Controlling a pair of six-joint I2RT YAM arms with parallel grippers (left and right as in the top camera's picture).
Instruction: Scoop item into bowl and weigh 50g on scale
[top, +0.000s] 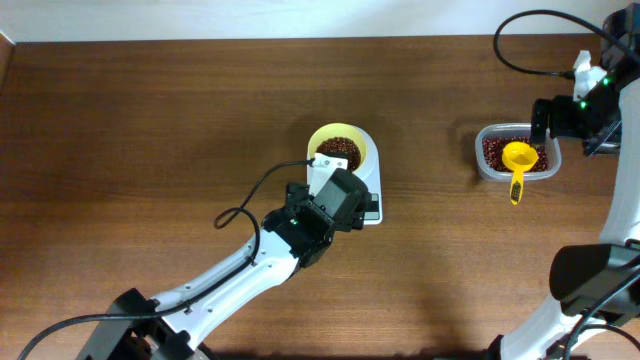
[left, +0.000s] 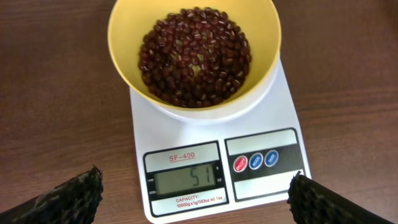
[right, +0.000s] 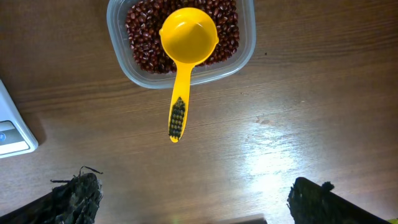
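Over the scale (left: 144, 121) showing 51 beneath the bowl (left: 124, 37) of beans (left: 196, 53), left gripper (left: 196, 185) gapes empty, right gripper (right: 194, 186) likewise above the scoop (right: 186, 37); a bump could skew the reading.

1. Bright, even light falls from above, and shadows stay faint and soft on the brown wooden table (top: 150, 120).
2. White glare streaks the wood in my right wrist view.
3. My left black fingertips (left: 62, 200) look dark and slightly blurred.
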